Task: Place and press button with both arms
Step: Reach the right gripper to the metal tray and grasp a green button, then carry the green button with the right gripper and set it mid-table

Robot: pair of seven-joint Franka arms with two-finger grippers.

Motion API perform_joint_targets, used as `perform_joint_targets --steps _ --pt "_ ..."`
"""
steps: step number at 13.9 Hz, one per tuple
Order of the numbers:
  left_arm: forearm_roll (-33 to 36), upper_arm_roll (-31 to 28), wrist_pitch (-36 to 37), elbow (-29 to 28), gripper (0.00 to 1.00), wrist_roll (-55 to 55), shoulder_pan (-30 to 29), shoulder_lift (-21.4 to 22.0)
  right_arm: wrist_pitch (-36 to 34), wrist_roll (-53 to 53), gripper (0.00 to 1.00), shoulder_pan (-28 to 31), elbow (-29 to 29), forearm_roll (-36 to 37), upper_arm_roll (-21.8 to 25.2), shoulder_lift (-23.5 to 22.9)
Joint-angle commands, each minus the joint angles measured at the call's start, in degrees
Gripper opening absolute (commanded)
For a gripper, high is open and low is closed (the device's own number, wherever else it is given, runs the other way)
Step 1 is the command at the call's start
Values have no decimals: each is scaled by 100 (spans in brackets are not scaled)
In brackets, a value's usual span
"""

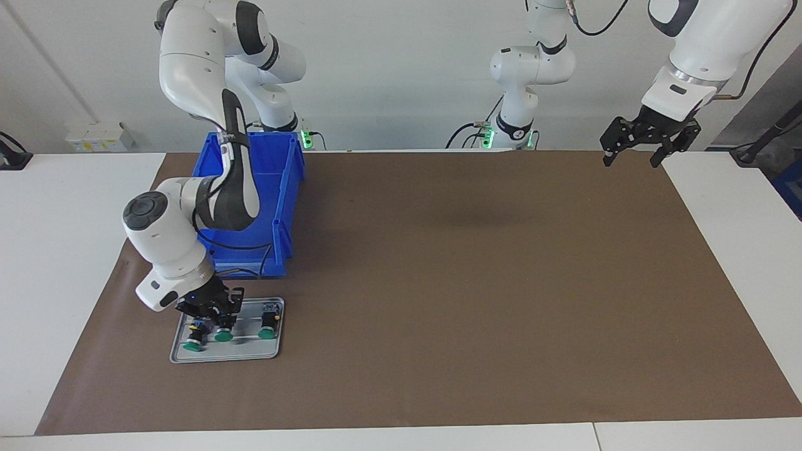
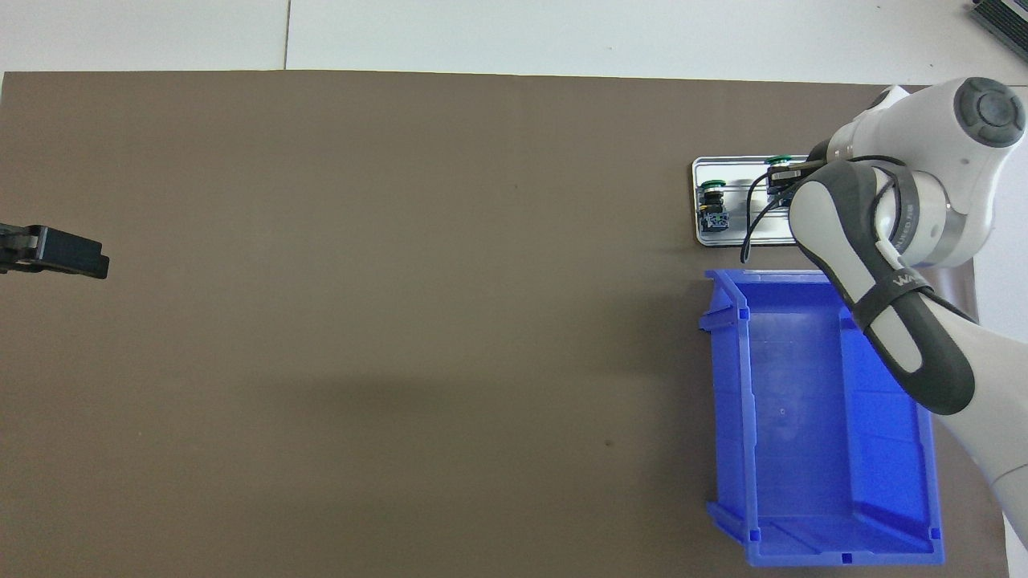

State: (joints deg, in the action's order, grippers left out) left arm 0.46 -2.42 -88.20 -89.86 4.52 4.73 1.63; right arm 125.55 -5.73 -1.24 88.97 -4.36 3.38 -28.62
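Note:
Three green-capped buttons lie in a grey tray (image 1: pixel 227 354) toward the right arm's end of the table: one (image 1: pixel 193 343), the middle one (image 1: pixel 223 334) and one (image 1: pixel 268 331). My right gripper (image 1: pixel 210 311) is down in the tray, over the bases of the first two buttons. In the overhead view the right arm hides most of the tray (image 2: pixel 703 168); one button (image 2: pixel 712 202) and another's green cap (image 2: pixel 783 160) show. My left gripper (image 1: pixel 630 161) is open and empty, raised over the mat's corner at the left arm's end, and waits; it also shows in the overhead view (image 2: pixel 56 253).
An empty blue bin (image 1: pixel 294 181) stands nearer to the robots than the tray, beside the right arm; it also shows in the overhead view (image 2: pixel 727 401). A brown mat (image 1: pixel 476 282) covers the table.

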Motion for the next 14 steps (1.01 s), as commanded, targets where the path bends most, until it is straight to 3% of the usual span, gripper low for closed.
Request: perform_joint_targets --steps 1,5,10,14 --pt "86 40 -83 -225 100 -22 -42 189 -853 887 0 -209 -782 486 -4 32" --pt "86 40 -83 -225 100 -30 -42 189 -1542 3343 0 -648 -1452 603 5 23" --pt "86 40 -83 -225 100 -22 -42 189 -1402 7026 0 -1667 -1470 576 -39 50" --pt "86 40 -83 -225 100 -22 -42 189 -989 9383 0 -2423 -1321 541 -39 111"
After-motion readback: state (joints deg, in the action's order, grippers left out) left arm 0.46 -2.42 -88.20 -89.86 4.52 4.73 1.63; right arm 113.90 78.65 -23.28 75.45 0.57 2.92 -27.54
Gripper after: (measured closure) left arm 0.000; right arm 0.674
